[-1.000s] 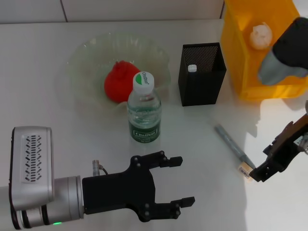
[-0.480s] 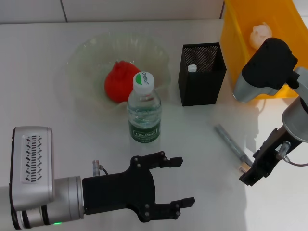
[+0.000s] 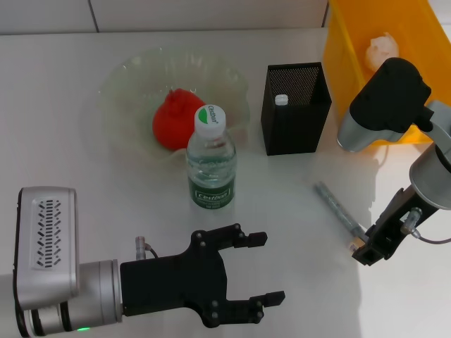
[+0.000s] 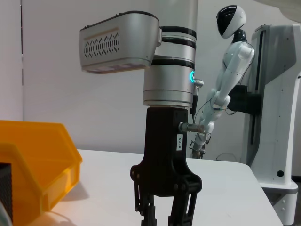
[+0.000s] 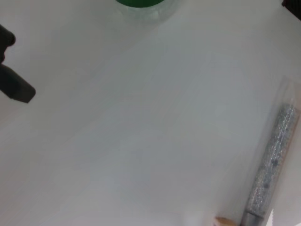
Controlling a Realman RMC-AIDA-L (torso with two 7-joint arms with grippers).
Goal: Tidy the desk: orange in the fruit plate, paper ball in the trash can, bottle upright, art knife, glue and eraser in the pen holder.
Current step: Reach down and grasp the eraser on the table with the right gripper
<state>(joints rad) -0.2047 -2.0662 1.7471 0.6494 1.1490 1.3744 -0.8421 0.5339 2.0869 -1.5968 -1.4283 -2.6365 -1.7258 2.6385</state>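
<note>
Judging by the pen holder (image 3: 294,107): orange (image 3: 176,120) plated, paper ball (image 3: 381,51) binned, bottle (image 3: 210,158) upright beside it; eraser (image 3: 354,246) and knife (image 3: 340,209) remain. Right tool (image 3: 371,248) over the eraser, fingers unreadable; left tool (image 3: 264,269) idle, spread apart.

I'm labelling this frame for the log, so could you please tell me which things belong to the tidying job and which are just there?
Task things:
orange
fruit plate
paper ball
trash can
bottle
pen holder
glue
art knife
eraser
right gripper

Just there:
left gripper
white humanoid robot
</note>
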